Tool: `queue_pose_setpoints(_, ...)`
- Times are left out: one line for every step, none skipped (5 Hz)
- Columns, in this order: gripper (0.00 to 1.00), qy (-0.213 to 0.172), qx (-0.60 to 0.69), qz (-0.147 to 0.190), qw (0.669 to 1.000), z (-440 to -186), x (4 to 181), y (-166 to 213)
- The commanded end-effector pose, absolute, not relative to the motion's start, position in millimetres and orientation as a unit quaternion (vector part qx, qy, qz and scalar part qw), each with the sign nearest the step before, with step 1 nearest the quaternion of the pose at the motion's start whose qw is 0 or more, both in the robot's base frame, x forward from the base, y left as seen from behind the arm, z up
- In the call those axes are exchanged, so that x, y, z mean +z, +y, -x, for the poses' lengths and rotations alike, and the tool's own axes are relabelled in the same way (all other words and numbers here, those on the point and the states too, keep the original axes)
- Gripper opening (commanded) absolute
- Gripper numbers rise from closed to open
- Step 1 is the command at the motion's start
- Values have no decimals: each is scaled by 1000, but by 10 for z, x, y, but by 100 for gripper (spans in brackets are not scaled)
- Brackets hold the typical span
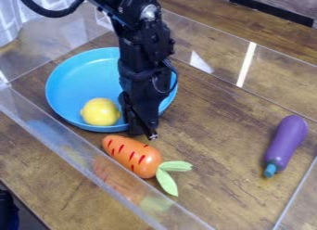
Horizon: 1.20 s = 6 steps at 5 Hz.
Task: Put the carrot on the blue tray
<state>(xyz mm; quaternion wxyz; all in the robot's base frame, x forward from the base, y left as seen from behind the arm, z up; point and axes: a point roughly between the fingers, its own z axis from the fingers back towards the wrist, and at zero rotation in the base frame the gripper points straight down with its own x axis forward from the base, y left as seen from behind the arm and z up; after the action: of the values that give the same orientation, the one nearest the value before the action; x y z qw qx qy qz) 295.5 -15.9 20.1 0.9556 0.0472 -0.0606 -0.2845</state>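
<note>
The orange carrot (133,155) with dark grooves and a pale green leafy top lies on the wooden table, just in front of the blue tray (74,76). My black gripper (147,133) hangs straight down over the tray's near right rim, its tips just above the carrot's thick end. The jaws stand close together with nothing between them. A yellow ball (100,111) rests inside the tray, left of the gripper.
A purple eggplant (286,144) lies at the right. Clear plastic walls (74,164) enclose the wooden work area on the near and left sides.
</note>
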Motion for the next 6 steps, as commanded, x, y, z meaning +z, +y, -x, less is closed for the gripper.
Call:
queue_pose_setpoints(0,-69,-308,-42,948,-2932,203,-262)
queue_pose_setpoints(0,-74,-314,-41,946,-2928,194,-268)
queue_pose_setpoints(0,-79,-319,-40,944,-2922,192,-274)
queue_pose_setpoints(0,-84,-323,-38,942,-2915,193,-283)
queue_pose_setpoints(0,-88,-327,-36,940,-2902,197,-292)
queue_pose_setpoints(0,-92,-330,-34,939,-2886,200,-300)
